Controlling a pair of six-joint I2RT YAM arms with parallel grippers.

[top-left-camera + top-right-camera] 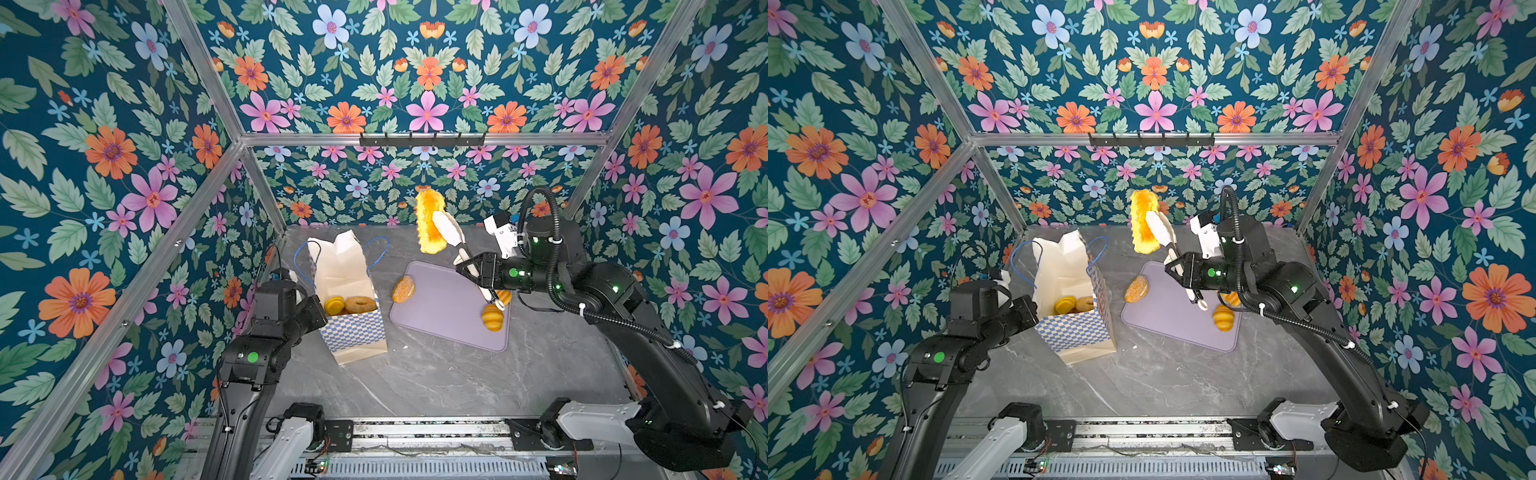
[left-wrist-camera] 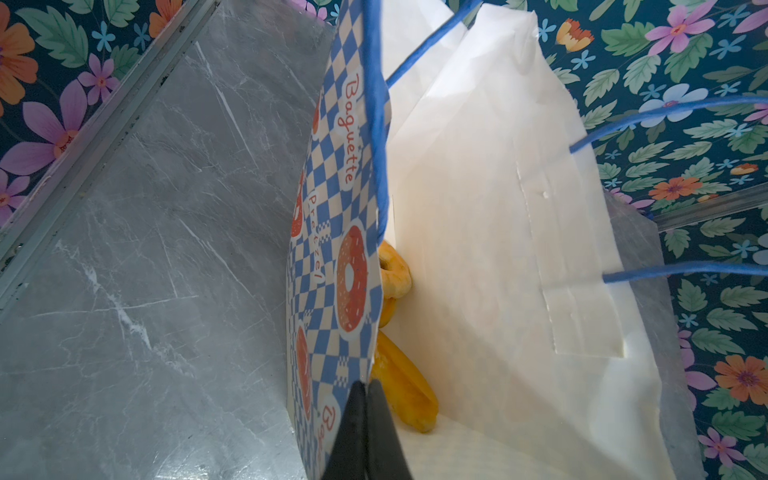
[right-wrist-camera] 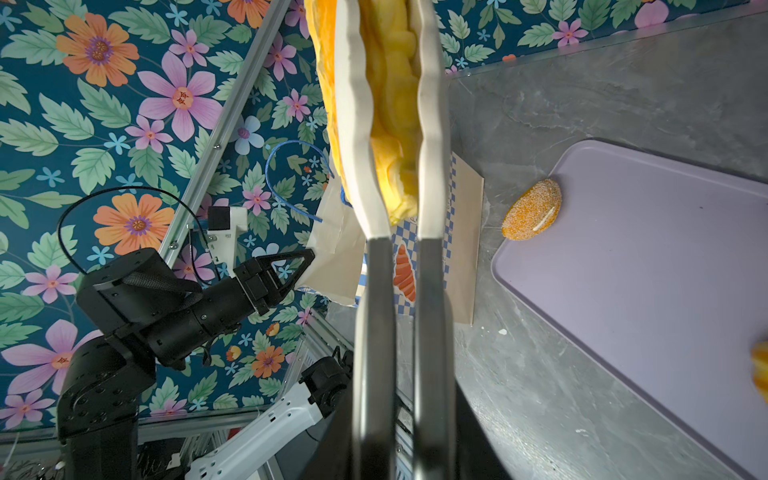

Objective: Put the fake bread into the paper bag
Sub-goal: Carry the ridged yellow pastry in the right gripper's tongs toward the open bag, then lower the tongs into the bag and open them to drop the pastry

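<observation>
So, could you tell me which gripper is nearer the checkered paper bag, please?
Left: the left gripper pinches the checkered paper bag; the right gripper, holding white tongs, hangs raised apart near the lilac tray.

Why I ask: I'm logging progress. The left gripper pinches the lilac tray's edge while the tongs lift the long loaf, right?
Not the tray: the left gripper pinches the paper bag at its rim, as the left wrist view shows. The tongs do lift the long loaf.
</observation>
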